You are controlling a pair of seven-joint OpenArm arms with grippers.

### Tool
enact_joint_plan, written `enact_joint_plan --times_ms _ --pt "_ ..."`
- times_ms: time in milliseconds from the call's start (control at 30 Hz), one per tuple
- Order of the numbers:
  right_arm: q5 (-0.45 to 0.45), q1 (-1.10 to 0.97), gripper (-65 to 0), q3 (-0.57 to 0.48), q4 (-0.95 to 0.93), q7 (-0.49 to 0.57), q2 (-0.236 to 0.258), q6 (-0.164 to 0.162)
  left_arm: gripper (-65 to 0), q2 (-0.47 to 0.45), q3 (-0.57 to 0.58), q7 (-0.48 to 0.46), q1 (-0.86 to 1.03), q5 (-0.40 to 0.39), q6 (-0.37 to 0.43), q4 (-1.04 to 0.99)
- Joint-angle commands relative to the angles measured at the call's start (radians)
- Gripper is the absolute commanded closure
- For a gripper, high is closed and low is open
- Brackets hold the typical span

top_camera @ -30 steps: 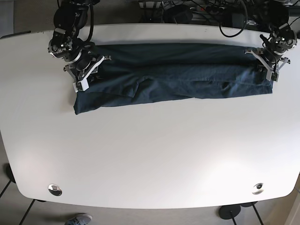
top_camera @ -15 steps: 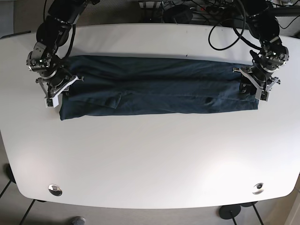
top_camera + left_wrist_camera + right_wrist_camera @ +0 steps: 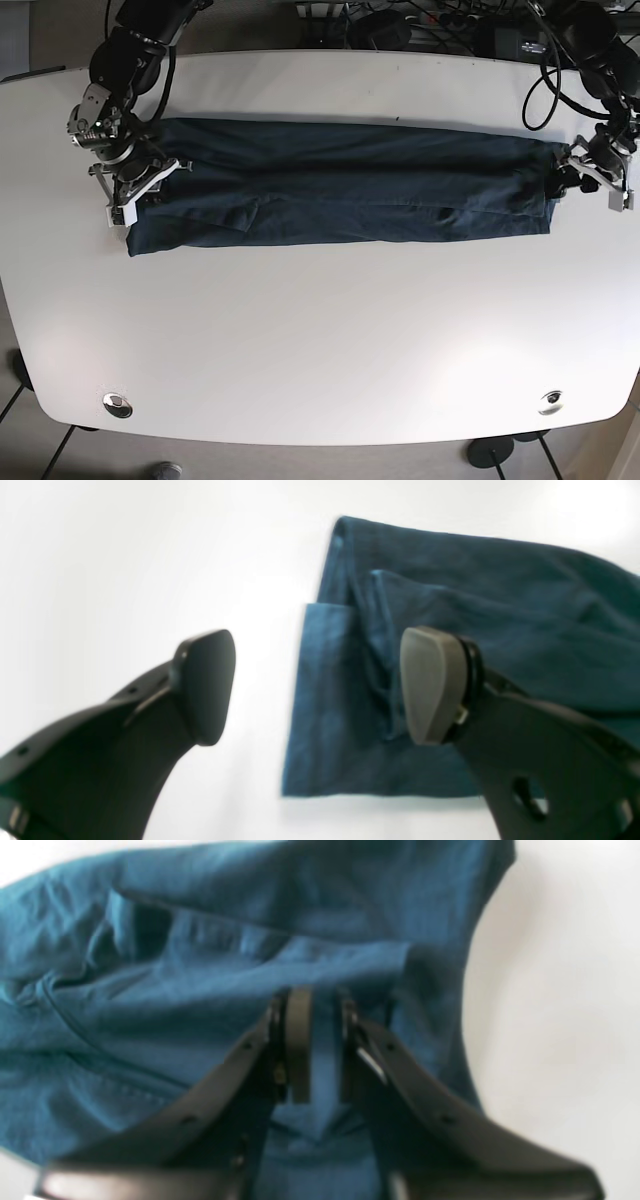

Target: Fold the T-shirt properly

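Note:
The dark blue T-shirt [image 3: 340, 190] lies in a long folded strip across the far half of the white table [image 3: 320, 340]. My left gripper [image 3: 585, 183] is open just past the shirt's right end. In the left wrist view the left gripper [image 3: 317, 690] straddles that end's edge, one finger [image 3: 205, 685] over bare table, the other [image 3: 430, 690] over the cloth [image 3: 450, 580]. My right gripper [image 3: 135, 195] is at the shirt's left end. In the right wrist view the right gripper [image 3: 322, 1050] is shut above the fabric [image 3: 200, 965].
Black cables [image 3: 420, 25] run along the table's back edge. Two round metal discs [image 3: 117, 404] [image 3: 550, 402] sit near the front corners. The table's curved corners are far from both grippers.
My left gripper has let go of the shirt's right end and moved right, off the cloth. My right gripper moved left, still over the left end. The shirt has settled flatter.

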Motion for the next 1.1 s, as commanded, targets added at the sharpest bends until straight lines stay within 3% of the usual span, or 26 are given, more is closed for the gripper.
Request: enact_joint_plan --times_ms 33,133,300,333,367,467,567,733,800,1100 --pt "0.01 0.009 -6.7 0.004 0.023 0.018 0.01 0.005 -48.3 -0.028 0.015 -0.012 -0.005 -0.018 -0.005 -0.018" --pt "0.01 0.009 -6.7 0.005 0.023 0.02 -0.01 0.005 -47.9 -0.028 0.081 -0.012 0.001 -0.023 -0.005 -0.026" --pt "0.01 -0.007 -6.7 0.004 0.089 0.02 -0.045 0.005 -46.0 -0.02 0.093 -0.009 0.005 -0.018 -0.005 -0.027" --pt "0.01 -0.007 -6.7 0.004 0.1 0.02 -0.05 0.005 -41.1 -0.02 0.095 -0.009 0.015 -0.016 -0.005 -0.027" --pt "0.01 -0.007 -6.7 0.004 0.102 0.02 -0.051 0.005 -32.2 -0.019 0.095 -0.011 0.016 -0.016 -0.005 -0.027" --pt "0.01 -0.007 -6.7 0.004 0.102 0.02 -0.054 0.005 0.0 -0.019 0.096 -0.011 0.021 -0.016 -0.005 -0.018" --pt "0.01 -0.007 -6.7 0.002 0.102 0.02 -0.065 0.005 -0.4 -0.016 0.095 -0.015 0.044 -0.018 -0.005 0.1" --pt "0.01 -0.011 -6.7 0.002 0.106 0.02 -0.073 0.005 -0.4 0.081 0.098 -0.012 0.167 -0.016 -0.005 0.519" --pt "0.01 -0.011 -6.7 0.002 0.105 0.02 -0.074 0.005 -0.4 0.121 0.165 -0.011 0.199 -0.015 -0.005 0.651" --pt "0.01 -0.012 -6.5 0.002 0.108 0.02 -0.074 0.005 -0.4 0.263 0.48 -0.011 0.231 -0.016 -0.005 0.688"
